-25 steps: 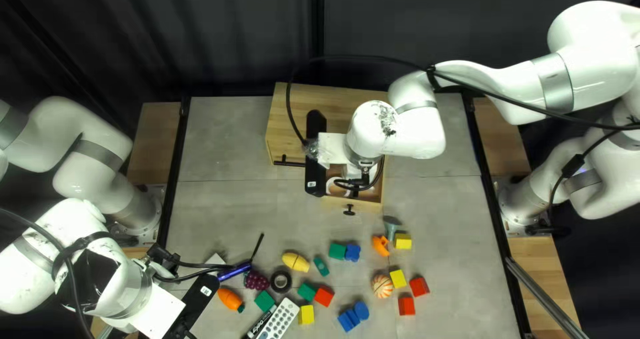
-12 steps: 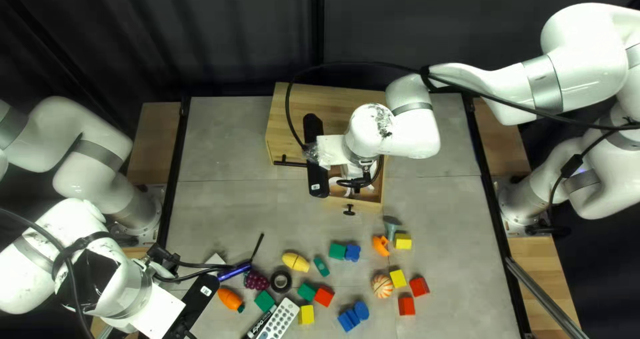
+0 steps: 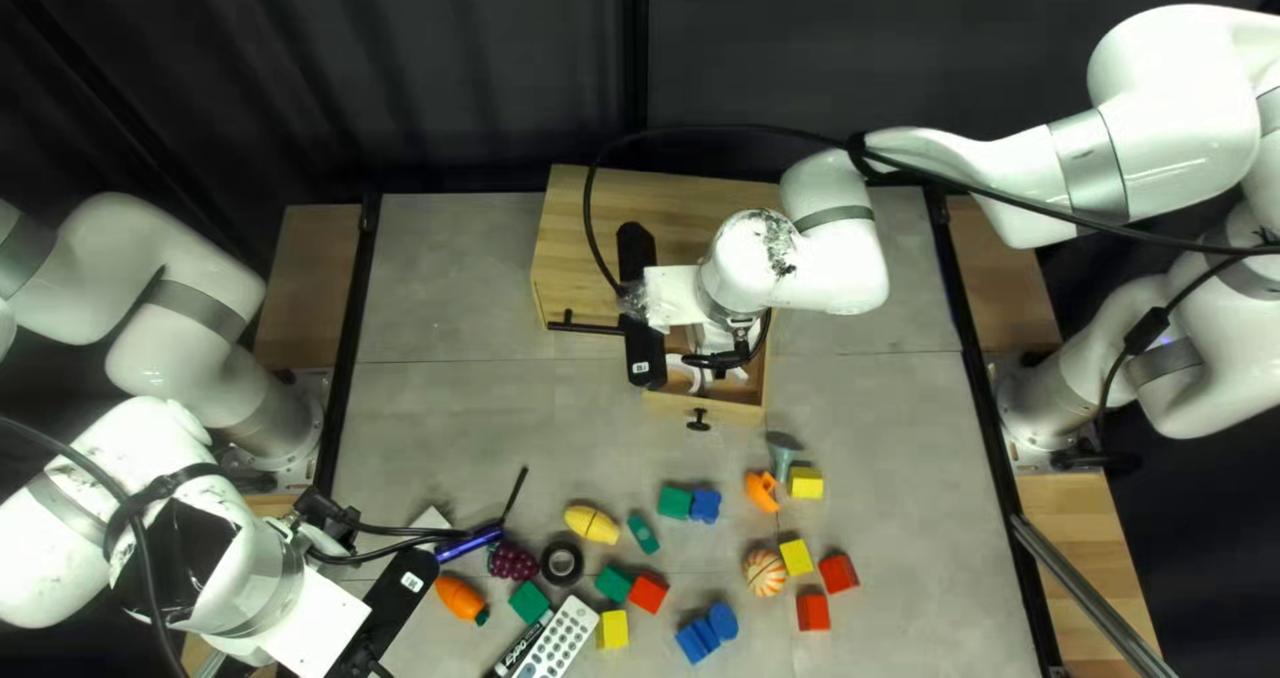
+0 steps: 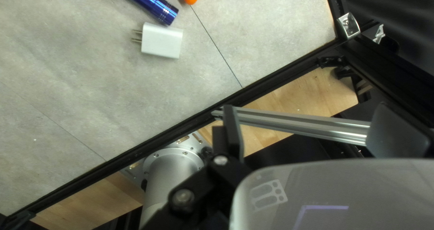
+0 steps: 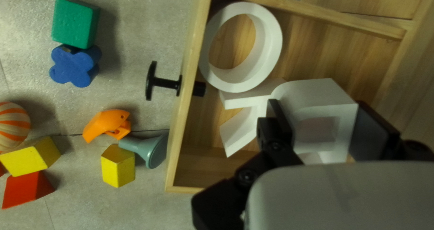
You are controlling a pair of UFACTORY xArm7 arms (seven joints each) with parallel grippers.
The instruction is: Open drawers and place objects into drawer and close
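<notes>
Well, my right gripper (image 5: 316,112) is pinching a white block (image 5: 318,94), one finger on each side. The block is over the pulled-out drawer (image 5: 178,135), but I can't tell if its bottom touches the wood. A white ring (image 5: 271,44) leans inside, near the front wall, and a white bent piece (image 5: 239,132) sits next to the block.

What worries me most is that it's crowded in there. If I let go too high, the block could land on the bent piece and tip over. Then it might poke up above the edge and bump the wooden box (image 3: 614,198) when I push the drawer shut. The tilted ring could jam it the same way, because it's not lying flat. If I open my fingers too wide, they could shove the other pieces or hit the side. I should go down slowly, let go gently, then lift straight up. My black cable (image 3: 590,205) loops near there too, so it could snag.

My left gripper (image 4: 303,126) is spread wide with nothing in it. If it swings low, it could knock the white plug (image 4: 160,40).
</notes>
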